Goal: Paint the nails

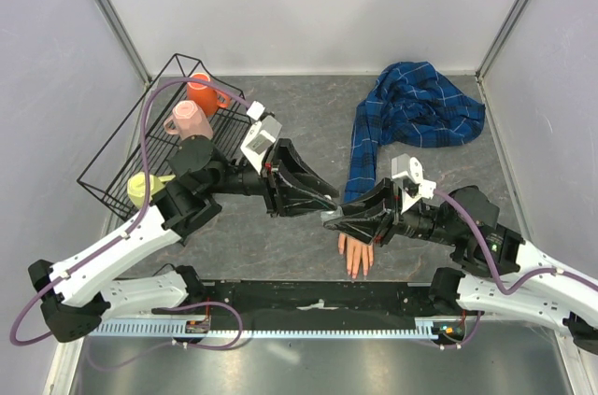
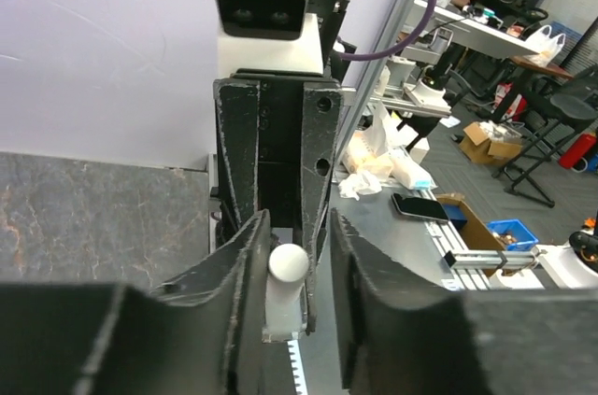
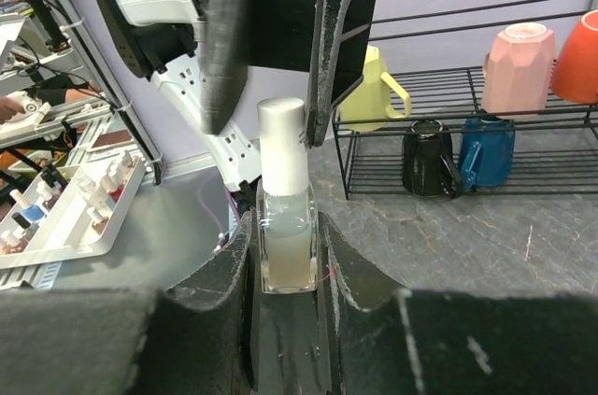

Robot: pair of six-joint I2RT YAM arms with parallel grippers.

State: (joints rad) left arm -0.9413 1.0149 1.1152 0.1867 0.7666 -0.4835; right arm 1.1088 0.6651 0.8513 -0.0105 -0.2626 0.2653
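The nails [image 1: 356, 271] sit at the fingertips of the mannequin hand [image 1: 356, 248], which lies flat at lower centre of the top view, fingers pointing to the bottom edge; they are too small to make out. High above the table, the right gripper [image 3: 285, 227] clamps a clear bottle [image 3: 285, 250]. The left gripper [image 2: 297, 222] flanks its white cap [image 3: 282, 157] narrowly; whether it grips is unclear.

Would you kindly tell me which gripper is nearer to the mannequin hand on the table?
Right. The right gripper, shut on the bottle, is high above the mannequin hand; the left gripper is farther back, its jaws around the cap.
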